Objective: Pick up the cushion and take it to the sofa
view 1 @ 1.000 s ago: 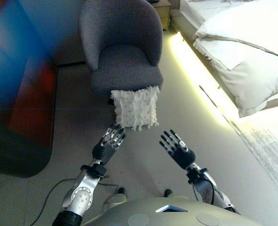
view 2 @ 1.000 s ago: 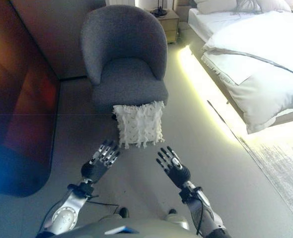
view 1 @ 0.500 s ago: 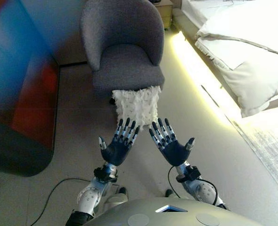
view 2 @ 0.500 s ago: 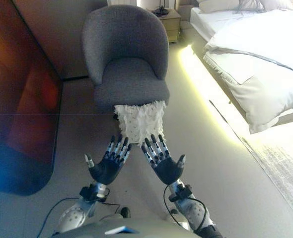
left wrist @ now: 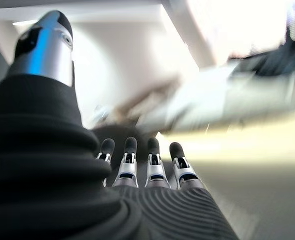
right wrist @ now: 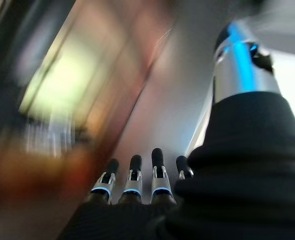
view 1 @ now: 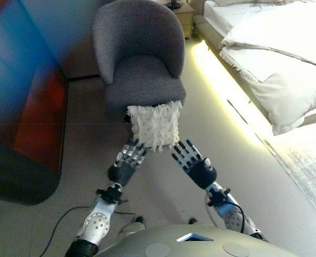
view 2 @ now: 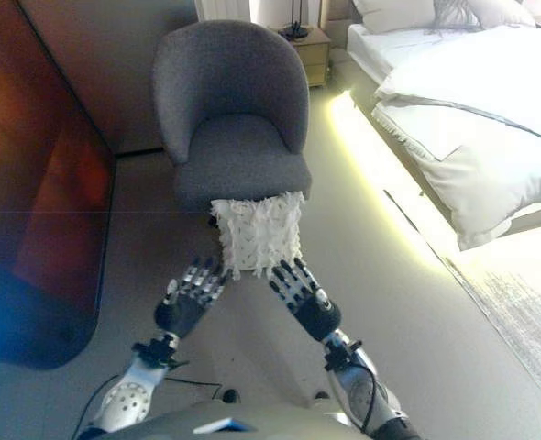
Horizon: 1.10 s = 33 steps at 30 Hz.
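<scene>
A white tufted cushion [view 1: 154, 126] leans upright on the floor against the front of a grey armchair [view 1: 141, 59]. My left hand [view 1: 126, 165] is open, fingers straight, just below the cushion's lower left corner. My right hand [view 1: 195, 165] is open, fingers straight, just below its lower right corner. Neither hand holds anything. In the wrist views the left hand [left wrist: 137, 165] and the right hand [right wrist: 142, 175] show straight fingers with only blurred room past them. No sofa other than the armchair shows.
A bed with white bedding [view 1: 276, 59] and a lit strip along its base [view 1: 222, 80] runs along the right. A dark reddish glossy panel [view 1: 24, 107] stands on the left. A wooden nightstand [view 2: 309, 44] sits behind the chair. A pale rug [view 1: 308, 166] lies at right.
Both hands have risen slightly, now at either lower corner of the cushion. The cushion has not moved.
</scene>
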### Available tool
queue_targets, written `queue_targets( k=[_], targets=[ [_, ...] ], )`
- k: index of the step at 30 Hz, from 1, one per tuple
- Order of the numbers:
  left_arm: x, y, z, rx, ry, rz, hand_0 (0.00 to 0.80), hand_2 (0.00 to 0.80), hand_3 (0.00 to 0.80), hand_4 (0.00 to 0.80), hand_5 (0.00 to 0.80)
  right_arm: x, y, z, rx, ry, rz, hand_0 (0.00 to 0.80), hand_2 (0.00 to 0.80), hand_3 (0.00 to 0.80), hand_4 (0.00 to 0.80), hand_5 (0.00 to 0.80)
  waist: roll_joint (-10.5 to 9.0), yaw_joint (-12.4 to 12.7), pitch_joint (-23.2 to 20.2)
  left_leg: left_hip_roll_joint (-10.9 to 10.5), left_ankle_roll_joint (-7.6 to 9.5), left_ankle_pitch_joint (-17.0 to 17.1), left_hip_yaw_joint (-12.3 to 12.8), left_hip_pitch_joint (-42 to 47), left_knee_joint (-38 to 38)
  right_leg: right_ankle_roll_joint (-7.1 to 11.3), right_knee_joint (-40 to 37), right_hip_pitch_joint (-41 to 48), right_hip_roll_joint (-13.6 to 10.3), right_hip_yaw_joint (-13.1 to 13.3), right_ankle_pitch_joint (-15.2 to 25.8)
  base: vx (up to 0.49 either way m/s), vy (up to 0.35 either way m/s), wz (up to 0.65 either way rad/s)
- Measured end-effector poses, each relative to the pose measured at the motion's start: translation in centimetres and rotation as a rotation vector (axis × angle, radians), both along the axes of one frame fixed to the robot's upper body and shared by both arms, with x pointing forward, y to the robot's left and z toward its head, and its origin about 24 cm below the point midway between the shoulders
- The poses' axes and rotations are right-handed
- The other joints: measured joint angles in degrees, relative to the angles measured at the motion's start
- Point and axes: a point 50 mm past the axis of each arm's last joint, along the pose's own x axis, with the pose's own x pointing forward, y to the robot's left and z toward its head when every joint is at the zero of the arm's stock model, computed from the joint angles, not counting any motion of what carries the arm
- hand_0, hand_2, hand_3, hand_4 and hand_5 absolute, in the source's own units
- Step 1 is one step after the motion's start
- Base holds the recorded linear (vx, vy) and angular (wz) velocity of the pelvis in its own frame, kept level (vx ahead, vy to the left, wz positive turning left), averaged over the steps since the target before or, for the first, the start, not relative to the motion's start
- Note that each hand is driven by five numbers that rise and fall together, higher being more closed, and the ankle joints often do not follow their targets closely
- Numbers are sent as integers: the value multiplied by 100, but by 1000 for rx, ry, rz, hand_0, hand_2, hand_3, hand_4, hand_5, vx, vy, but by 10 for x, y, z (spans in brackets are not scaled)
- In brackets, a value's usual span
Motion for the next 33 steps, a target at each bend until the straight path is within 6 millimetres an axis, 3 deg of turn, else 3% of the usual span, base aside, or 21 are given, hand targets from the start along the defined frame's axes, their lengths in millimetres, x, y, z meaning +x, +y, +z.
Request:
queue_targets(
  k=[3, 8, 12, 13, 14, 26, 30, 32, 33],
  targets=[
    [5, 13, 11, 297, -15, 36, 0, 0, 0, 0, 0, 2, -20, 0, -346, -12, -30, 0, 0, 0, 0, 0, -23, 4, -14, 0, 0, 0, 0, -7, 0, 0, -1, -10, 3, 0, 0, 0, 0, 0],
    [4, 19, 6, 540, 41, 107, 0, 0, 0, 0, 0, 6, -24, 2, -401, -3, -126, 0, 0, 0, 0, 0, -49, -8, -8, 6, -2, -1, 0, -4, 0, -1, -1, -9, 15, 2, 0, 29, 32, 0],
    [4, 21, 3, 529, 57, 118, 0, 0, 0, 0, 0, 5, -25, 1, -370, 21, -152, 0, 0, 0, 0, 0, -92, -5, 17, 5, -2, -2, 1, -1, -1, -2, 3, -3, 13, 3, 1, 30, 56, 0],
    [2, 20, 1, 442, 65, 118, 0, 0, 0, 0, 0, 4, -26, -3, -226, 73, -234, 0, 0, 0, 0, 0, -126, -7, 34, 6, -1, -2, 6, 8, 1, -2, 19, 5, 15, 7, 1, 47, 51, -1],
    [1, 19, -2, 413, 74, 119, 0, 0, 0, 0, 0, 4, -26, -6, -192, 92, -264, 0, 0, 0, 0, 0, -139, -5, 45, 5, -2, -2, 13, 17, 1, -2, 19, 9, 15, 11, 1, 83, 72, -3],
    [-6, 30, -3, 389, 72, 122, 0, 0, 0, 0, 0, 5, -29, -5, -188, 82, -289, 0, 0, 0, 0, 0, -139, 0, 193, -35, 29, -43, 102, 86, 4, 5, 111, -23, -41, 128, -7, 47, 121, -4],
    [-2, 29, -2, 404, 62, 116, 0, 0, 0, 0, 0, 6, -30, -4, -189, 80, -298, 0, 0, 0, 0, 0, -22, 1, 333, -140, 119, -61, 80, 85, 47, 39, 753, -271, -170, 102, -225, 14, 189, -1],
    [13, 26, 4, 395, 21, 114, 0, 0, 0, 0, 0, 7, -33, -2, -197, 73, -323, 0, 0, 0, 0, 0, 91, 10, 628, -284, 351, -321, 45, -167, 536, 67, 2232, -999, -434, 35, -500, 96, 324, 3],
    [16, 24, 5, 390, 15, 113, 0, 0, 0, 0, 0, 6, -35, -3, -205, 75, -326, 0, 0, 0, 0, 0, 181, -8, 687, -290, 364, -375, 17, -226, 669, -2, 2772, -1255, -514, 18, -429, 174, 253, 18]
  ],
)
